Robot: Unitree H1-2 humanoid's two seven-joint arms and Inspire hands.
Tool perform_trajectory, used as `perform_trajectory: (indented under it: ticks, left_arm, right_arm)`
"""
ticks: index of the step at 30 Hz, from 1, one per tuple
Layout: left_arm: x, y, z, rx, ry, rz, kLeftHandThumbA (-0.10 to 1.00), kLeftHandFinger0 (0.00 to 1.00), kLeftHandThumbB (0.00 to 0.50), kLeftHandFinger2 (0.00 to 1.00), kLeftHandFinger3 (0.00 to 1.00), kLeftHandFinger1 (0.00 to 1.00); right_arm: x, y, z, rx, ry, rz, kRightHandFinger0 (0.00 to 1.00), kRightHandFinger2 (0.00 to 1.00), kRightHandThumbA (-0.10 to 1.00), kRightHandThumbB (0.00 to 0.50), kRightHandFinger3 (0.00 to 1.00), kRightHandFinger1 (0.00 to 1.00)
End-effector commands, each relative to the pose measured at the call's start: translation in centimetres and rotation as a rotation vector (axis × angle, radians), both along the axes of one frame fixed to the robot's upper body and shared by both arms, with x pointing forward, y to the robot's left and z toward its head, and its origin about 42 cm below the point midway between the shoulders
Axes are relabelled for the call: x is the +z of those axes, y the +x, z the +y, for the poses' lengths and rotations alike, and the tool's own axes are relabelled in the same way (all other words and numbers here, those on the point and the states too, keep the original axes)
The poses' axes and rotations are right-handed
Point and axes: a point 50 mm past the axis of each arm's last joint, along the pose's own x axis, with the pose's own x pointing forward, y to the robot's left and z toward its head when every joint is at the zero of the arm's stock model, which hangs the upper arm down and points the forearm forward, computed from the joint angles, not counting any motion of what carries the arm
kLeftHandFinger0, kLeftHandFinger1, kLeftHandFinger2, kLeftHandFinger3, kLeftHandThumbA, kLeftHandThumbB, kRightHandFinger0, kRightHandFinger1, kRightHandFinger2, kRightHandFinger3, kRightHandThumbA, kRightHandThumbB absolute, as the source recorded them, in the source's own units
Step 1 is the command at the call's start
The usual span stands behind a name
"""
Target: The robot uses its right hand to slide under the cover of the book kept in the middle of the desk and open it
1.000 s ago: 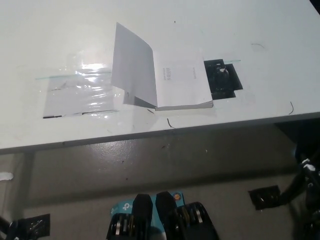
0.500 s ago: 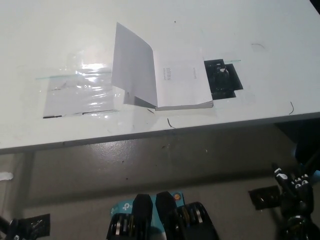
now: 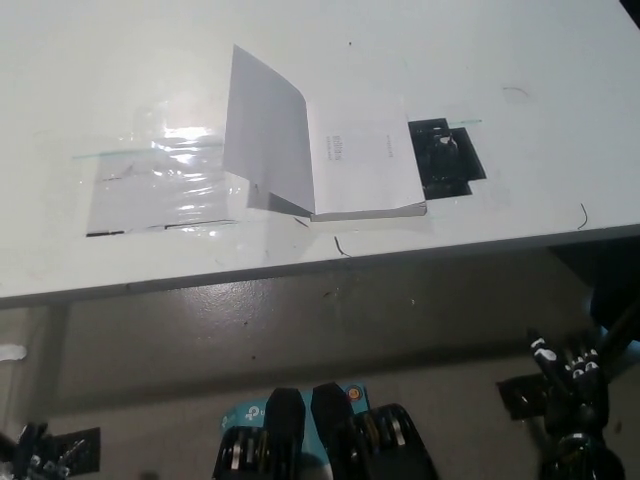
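In the head view, the book lies on the white desk a little above the middle of the frame, near the desk's front edge. Its cover stands lifted and tilted to the left, with a printed white page showing to its right. A glossy clear plastic sheet lies flat on the desk just left of the book, and a black patch sits just right of it. The black right hand is low at the frame's lower right, over the floor and well apart from the book; it is open. Only a sliver of the left hand shows at the lower left corner, its state unclear.
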Motion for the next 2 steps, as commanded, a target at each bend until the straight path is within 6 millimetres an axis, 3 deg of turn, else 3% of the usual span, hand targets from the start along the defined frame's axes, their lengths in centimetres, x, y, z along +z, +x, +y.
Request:
perform_trajectory:
  ticks: [1, 2]
  left_arm:
    - [0.91, 0.95, 0.49, 0.000, 0.026, -0.052, 0.59, 0.79, 0.197, 0.87, 0.91, 0.81]
    - [0.91, 0.95, 0.49, 0.000, 0.026, -0.052, 0.59, 0.79, 0.197, 0.87, 0.91, 0.81]
  right_arm:
    - [0.90, 0.72, 0.64, -0.014, -0.022, -0.034, 0.80, 1.00, 0.86, 0.090, 1.00, 1.00]
    - [0.90, 0.72, 0.64, -0.014, -0.022, -0.034, 0.80, 1.00, 0.86, 0.090, 1.00, 1.00]
